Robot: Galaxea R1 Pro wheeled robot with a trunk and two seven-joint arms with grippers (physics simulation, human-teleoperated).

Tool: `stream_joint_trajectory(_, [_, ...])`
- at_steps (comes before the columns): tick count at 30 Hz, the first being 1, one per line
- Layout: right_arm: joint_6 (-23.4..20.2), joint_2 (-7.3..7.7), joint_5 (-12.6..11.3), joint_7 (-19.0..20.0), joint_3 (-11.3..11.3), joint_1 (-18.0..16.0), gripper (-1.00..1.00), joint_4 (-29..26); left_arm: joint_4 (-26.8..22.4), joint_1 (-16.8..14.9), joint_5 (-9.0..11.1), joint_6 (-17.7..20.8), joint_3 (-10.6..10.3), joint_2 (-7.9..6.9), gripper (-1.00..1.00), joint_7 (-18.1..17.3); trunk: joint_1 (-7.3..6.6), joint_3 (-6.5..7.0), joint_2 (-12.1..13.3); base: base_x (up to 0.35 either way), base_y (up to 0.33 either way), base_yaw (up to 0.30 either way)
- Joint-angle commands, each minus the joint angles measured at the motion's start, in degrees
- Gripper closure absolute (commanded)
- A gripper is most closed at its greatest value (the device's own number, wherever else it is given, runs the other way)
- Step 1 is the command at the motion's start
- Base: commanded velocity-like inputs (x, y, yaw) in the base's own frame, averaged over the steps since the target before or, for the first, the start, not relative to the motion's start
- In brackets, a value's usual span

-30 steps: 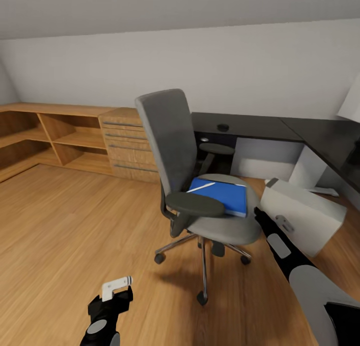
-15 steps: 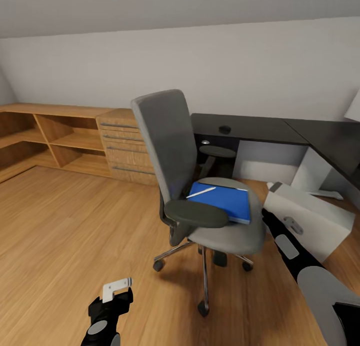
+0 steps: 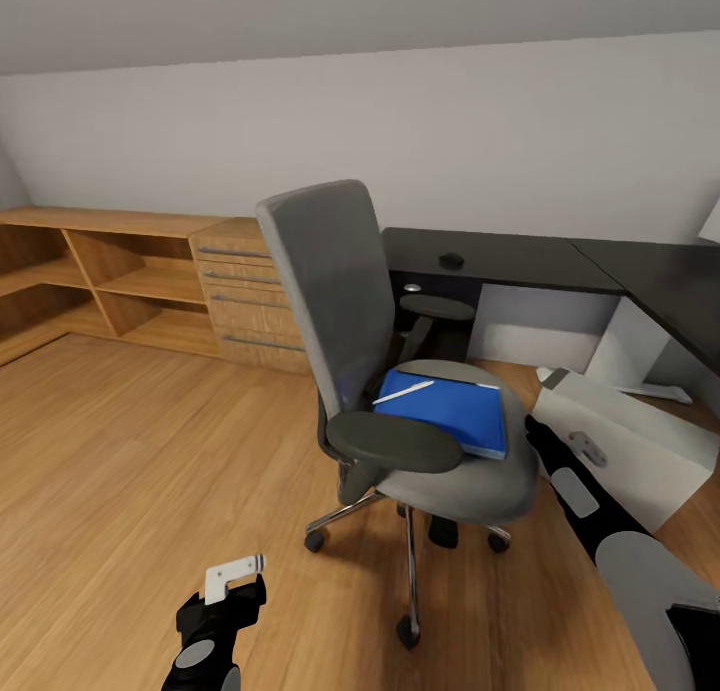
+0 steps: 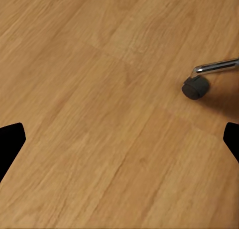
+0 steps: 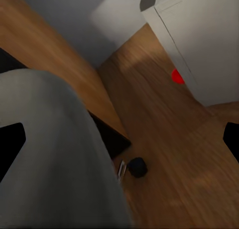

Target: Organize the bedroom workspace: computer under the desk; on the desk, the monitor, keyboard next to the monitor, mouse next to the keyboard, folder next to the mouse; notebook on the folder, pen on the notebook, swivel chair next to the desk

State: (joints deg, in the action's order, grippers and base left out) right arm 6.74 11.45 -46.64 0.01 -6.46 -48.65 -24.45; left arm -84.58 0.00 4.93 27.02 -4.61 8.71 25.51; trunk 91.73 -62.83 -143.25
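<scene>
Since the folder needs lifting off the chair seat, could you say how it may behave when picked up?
The folder looks thin and flat, so probably light and slightly flexible. The pen lying loose on it would likely roll off if tilted.

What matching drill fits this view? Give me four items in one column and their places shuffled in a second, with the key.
Things:
1. folder
2. pen
3. mouse
4. computer

Places:
A. on the black desk top
B. on the wooden floor by the desk
C. lying across the blue cover
D. on the swivel chair seat

Pairs: 1-D, 2-C, 3-A, 4-B
</scene>
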Motion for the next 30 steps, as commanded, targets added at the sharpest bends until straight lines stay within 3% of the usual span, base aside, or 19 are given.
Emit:
stream_joint_trajectory(1, [0.12, -0.04, -0.63, 0.02, 0.12, -0.01, -1.0, -0.04, -0.1, 0.0, 0.52, 0.14, -0.1, -0.01, -1.0, 0.45, -0.01, -0.04, -0.02, 0.002, 0.0, 0.0])
stream_joint_trajectory(7, [0.08, -0.72, -0.67, 0.01, 0.23, 0.05, -1.0, -0.14, -0.14, 0.0, 0.52, 0.15, -0.12, -0.01, -1.0, 0.42, -0.01, -0.04, -0.02, 0.001, 0.0, 0.046])
stream_joint_trajectory(30, [0.11, -1.26, -0.64, -0.01, 0.27, 0.05, -1.0, -0.05, 0.09, 0.0, 0.59, 0.19, -0.07, -0.01, -1.0, 0.51, -0.01, -0.04, -0.02, 0.0, 0.0, 0.274])
